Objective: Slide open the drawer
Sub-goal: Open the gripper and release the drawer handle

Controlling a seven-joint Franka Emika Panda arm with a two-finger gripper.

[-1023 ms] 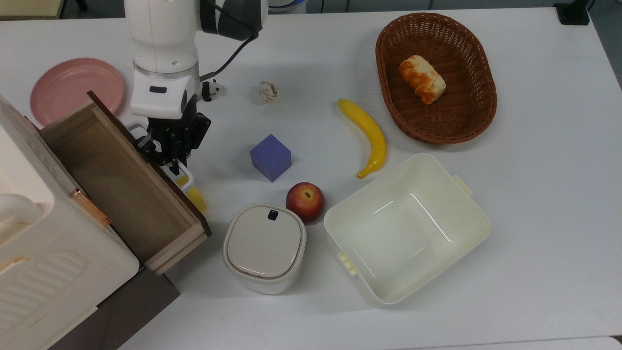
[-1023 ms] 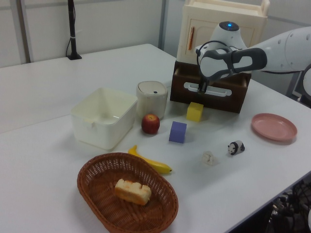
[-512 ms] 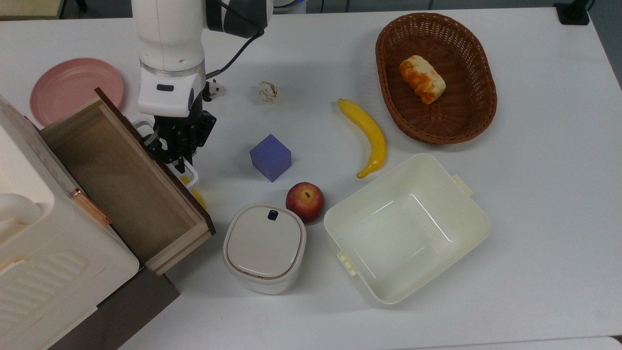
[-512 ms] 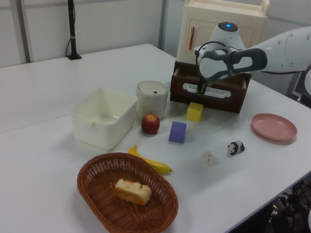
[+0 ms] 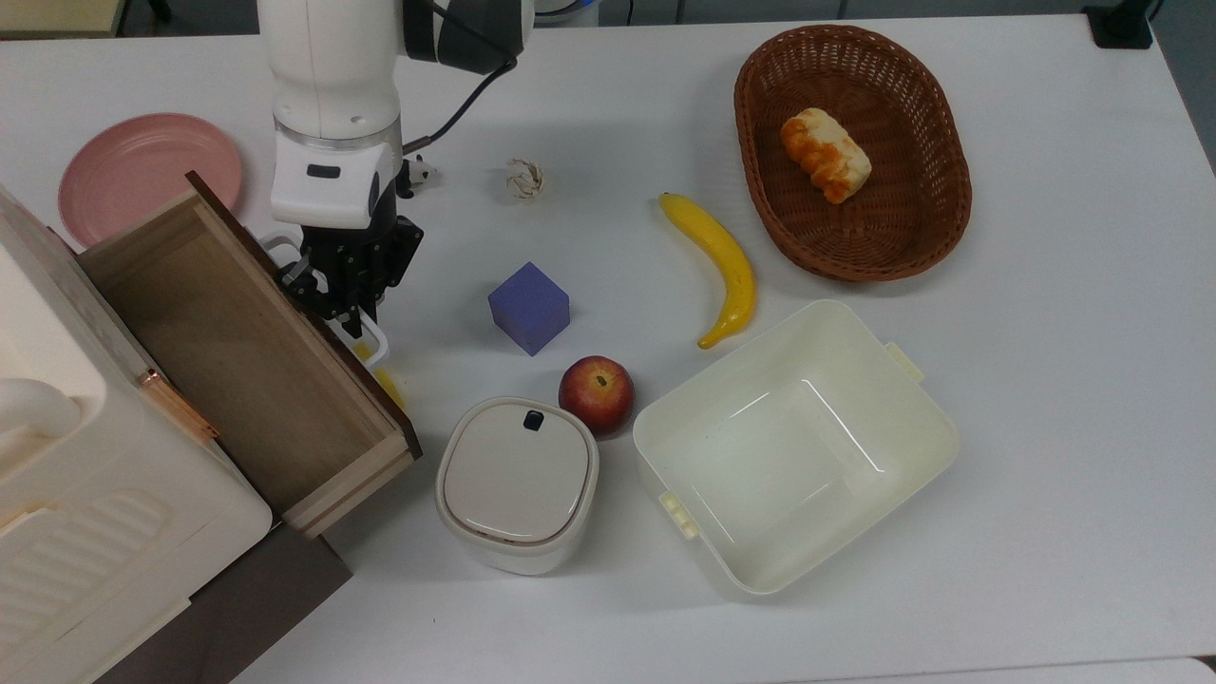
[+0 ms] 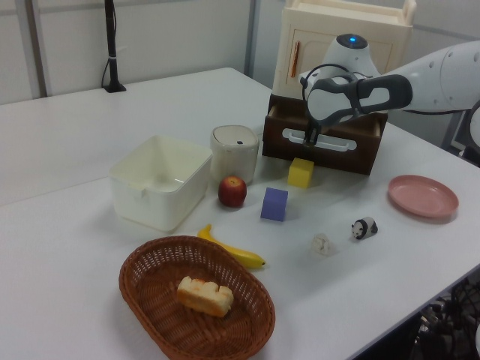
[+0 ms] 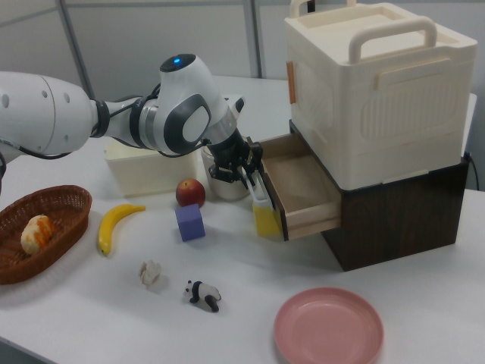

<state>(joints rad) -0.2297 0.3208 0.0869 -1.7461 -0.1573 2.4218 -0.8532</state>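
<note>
Wooden and light brown inside, the drawer (image 5: 237, 351) is seen pulled well out of the dark base under the cream cabinet (image 7: 379, 91), at about eight o'clock in the top view. Compared with a second ago, its dark front panel is shifted a little further toward the table's middle; over the last half second almost no change is noticed. The pull is therefore judged to be at or near its end.

The gripper (image 5: 344, 309) is held at the white loop handle (image 6: 319, 140) on the front panel, with the fingers closed in on the handle's bar as far as can be made out; the exact grip is partly hidden by the wrist.

A yellow block (image 7: 267, 220) is found just beside the front panel, touching it or nearly so in the right view. A purple cube (image 5: 529, 307) lies at three o'clock from the gripper in the top view, well apart. Any further pull is judged likely to push the yellow block along.
</note>
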